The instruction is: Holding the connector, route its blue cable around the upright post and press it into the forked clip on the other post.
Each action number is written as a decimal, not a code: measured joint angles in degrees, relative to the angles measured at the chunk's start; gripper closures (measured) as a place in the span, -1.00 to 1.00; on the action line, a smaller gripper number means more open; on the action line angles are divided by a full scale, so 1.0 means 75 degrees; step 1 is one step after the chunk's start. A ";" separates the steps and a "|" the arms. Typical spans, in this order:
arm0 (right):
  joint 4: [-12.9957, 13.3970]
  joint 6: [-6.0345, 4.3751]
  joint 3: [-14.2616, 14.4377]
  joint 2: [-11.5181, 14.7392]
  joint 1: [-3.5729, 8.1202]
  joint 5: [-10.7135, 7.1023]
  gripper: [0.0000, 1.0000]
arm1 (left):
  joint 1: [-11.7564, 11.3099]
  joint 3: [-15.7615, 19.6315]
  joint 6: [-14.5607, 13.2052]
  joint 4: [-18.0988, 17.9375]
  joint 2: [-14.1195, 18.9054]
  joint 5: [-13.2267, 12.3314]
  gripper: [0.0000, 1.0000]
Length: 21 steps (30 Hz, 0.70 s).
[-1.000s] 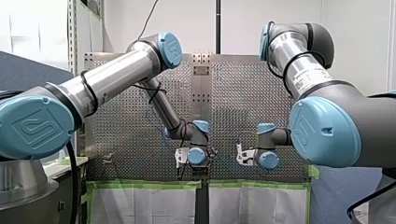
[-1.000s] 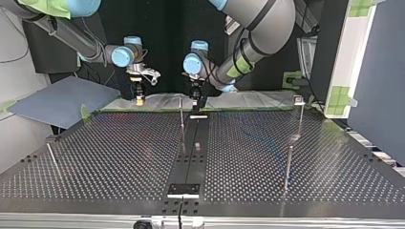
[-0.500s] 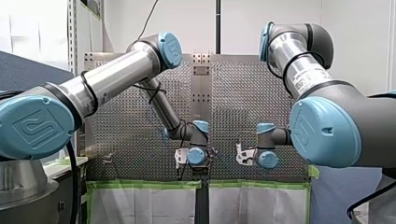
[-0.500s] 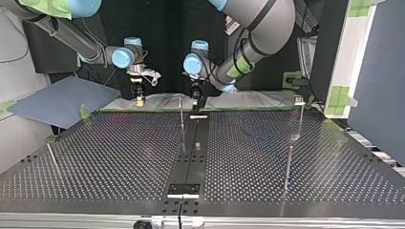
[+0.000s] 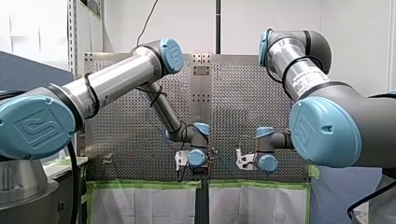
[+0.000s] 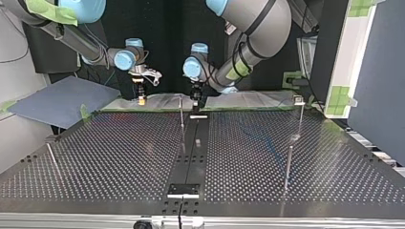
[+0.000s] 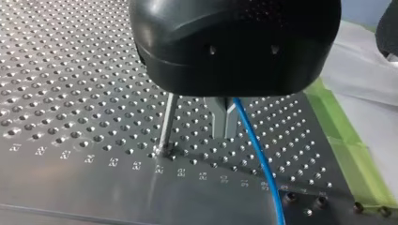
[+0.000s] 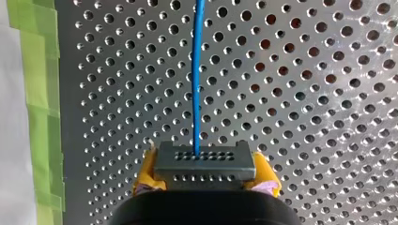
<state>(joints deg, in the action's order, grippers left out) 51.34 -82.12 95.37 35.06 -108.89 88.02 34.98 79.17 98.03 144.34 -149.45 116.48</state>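
In the right wrist view my right gripper [image 8: 205, 176] is shut on a grey connector [image 8: 205, 161] between its yellow pads [image 8: 148, 171]. The blue cable [image 8: 197, 75] runs straight ahead from it over the perforated table. In the left wrist view my left gripper [image 7: 224, 133] has its metal fingers shut on the blue cable [image 7: 258, 154], which trails away across the plate. A thin upright post [image 7: 166, 124] stands just beside those fingers. In the top view my right gripper [image 6: 141, 99] and my left gripper [image 6: 196, 101] hang at the far edge, with the post [image 6: 181, 112] between them. A post with a forked clip [image 6: 299, 100] stands at the right.
Two more thin posts rise from the table, one [image 6: 288, 164] at the top view's right and one [image 6: 52, 157] at its left. A black strip [image 6: 191, 152] runs down the middle. Green tape [image 7: 347, 150] and white sheeting edge the plate near both grippers.
Both wrists have sunk a little lower in the front view and shifted slightly. Each gripper keeps its hold.
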 joint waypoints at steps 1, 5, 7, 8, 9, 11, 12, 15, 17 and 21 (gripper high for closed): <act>-0.0005 0.0001 -0.0011 0.0000 0.0006 -0.0001 0.27 | -0.0008 -0.0020 -0.0001 0.0014 0.0001 -0.0001 0.98; -0.0021 0.0002 -0.0059 -0.0002 0.0012 -0.0003 0.27 | -0.0053 -0.0088 0.0003 0.0046 0.0001 -0.0007 0.98; -0.0050 0.0001 -0.0102 -0.0003 0.0014 -0.0003 0.27 | -0.0077 -0.0123 0.0001 0.0058 0.0001 -0.0008 0.98; -0.0073 0.0002 -0.0128 -0.0003 0.0014 -0.0002 0.27 | -0.0091 -0.0147 -0.0001 0.0069 0.0001 -0.0009 0.98; -0.0099 0.0002 -0.0159 -0.0003 0.0015 -0.0003 0.27 | -0.0102 -0.0163 -0.0004 0.0078 0.0000 -0.0013 0.98; -0.0169 0.0002 -0.0241 -0.0003 0.0015 -0.0002 0.27 | -0.0124 -0.0189 -0.0012 0.0091 0.0001 -0.0035 0.98; -0.0206 0.0004 -0.0281 -0.0004 0.0015 -0.0002 0.27 | -0.0140 -0.0206 -0.0018 0.0101 0.0001 -0.0055 0.98; -0.0353 0.0016 -0.0424 -0.0003 0.0017 0.0001 0.27 | -0.0181 -0.0245 -0.0027 0.0146 -0.0002 -0.0096 0.98; -0.0429 0.0022 -0.0512 -0.0003 0.0017 0.0001 0.27 | -0.0203 -0.0265 -0.0033 0.0172 -0.0002 -0.0118 0.98; -0.0538 0.0031 -0.0654 -0.0003 0.0021 0.0000 0.27 | -0.0244 -0.0299 -0.0063 0.0214 -0.0001 -0.0164 0.98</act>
<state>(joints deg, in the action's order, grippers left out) 47.31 -81.89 90.46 35.03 -108.74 88.02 33.15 76.93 97.56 145.94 -149.45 115.25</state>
